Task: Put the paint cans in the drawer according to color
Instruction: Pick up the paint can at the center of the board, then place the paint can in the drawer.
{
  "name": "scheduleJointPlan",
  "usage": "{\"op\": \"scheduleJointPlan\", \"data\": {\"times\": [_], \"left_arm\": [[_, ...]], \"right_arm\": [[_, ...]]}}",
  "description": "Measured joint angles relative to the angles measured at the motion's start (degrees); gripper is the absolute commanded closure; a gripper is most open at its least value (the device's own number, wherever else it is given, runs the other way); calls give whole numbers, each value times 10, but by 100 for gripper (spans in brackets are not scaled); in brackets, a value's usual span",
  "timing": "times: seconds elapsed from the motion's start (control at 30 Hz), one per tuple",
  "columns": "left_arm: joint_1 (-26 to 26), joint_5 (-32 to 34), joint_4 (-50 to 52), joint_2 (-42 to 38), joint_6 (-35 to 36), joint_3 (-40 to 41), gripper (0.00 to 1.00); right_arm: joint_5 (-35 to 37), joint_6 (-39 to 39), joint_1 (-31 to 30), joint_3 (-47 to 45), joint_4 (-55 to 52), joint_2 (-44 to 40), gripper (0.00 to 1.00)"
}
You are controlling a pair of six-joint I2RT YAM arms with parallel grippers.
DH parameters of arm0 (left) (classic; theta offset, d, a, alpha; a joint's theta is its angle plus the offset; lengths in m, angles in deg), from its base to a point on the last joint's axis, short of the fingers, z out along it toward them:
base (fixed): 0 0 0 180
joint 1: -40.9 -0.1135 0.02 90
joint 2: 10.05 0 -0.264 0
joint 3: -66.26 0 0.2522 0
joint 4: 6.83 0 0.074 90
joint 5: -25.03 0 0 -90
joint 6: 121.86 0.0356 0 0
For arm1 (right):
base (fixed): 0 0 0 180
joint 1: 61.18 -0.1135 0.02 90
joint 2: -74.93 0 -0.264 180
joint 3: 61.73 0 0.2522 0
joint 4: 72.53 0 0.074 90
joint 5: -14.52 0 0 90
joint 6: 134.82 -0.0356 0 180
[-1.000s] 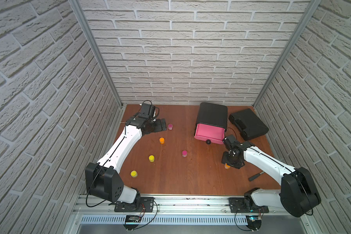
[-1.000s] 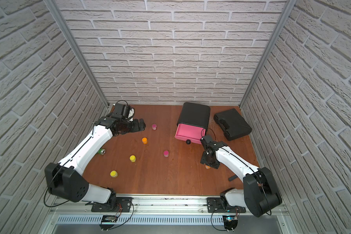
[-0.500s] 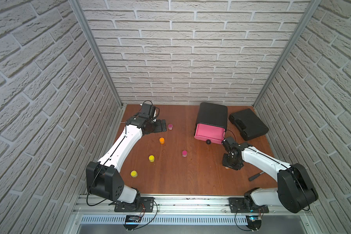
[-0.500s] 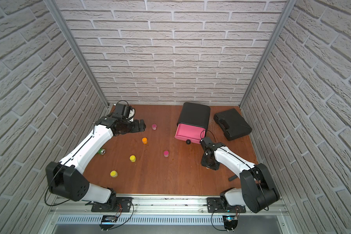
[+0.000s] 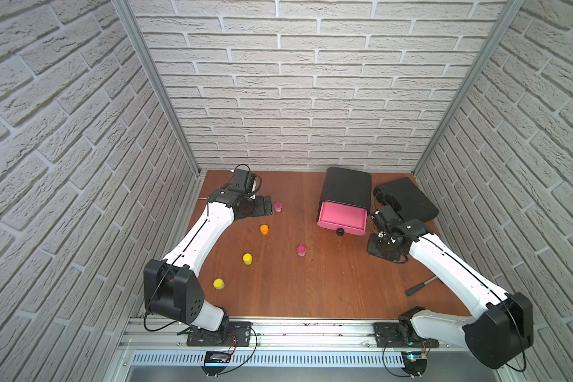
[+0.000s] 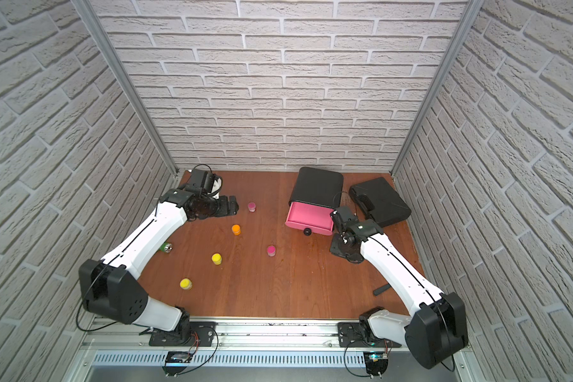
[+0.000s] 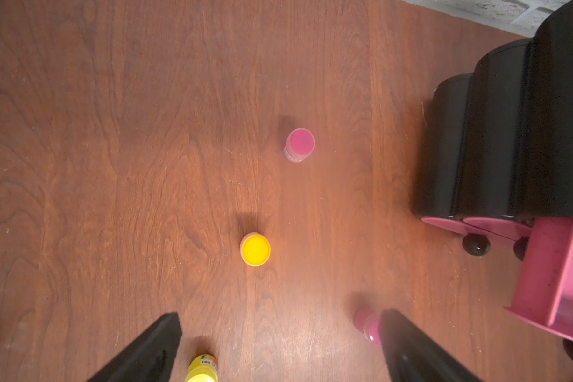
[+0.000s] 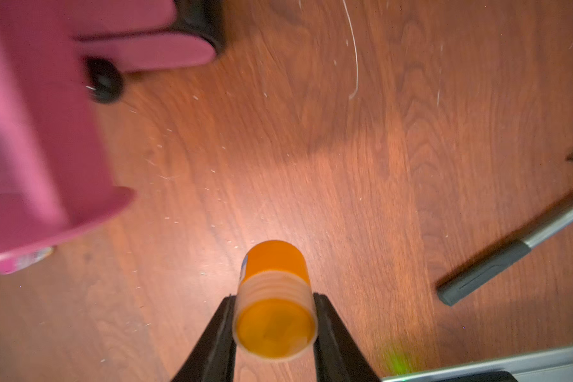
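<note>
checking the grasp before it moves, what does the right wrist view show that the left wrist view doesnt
Only the right wrist view: the right tool shut on the orange paint can, and the grey hammer.
Only the left wrist view: the open left tool, a loose orange can, a yellow can, a far pink can, the cabinet's black body.
Both: the pulled-out pink drawer, a black knob, the wooden table, and possibly a near pink can, just a blur in the right wrist view.
</note>
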Motion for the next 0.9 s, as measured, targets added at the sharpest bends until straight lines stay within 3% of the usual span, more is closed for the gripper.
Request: {"op": "scheduleJointPlan", "data": {"times": [0.2,0.43,0.9], "left_arm": [[4,0,0,6,4,0,2],[16,12,5,6,12,0,1],[19,27,13,0,13,0,2]], "right_arm": [[6,17,-9,136,-68,6,74],[16,40,-41,271,-87,75,74],[28,58,-52,300,-10,230,71]]}}
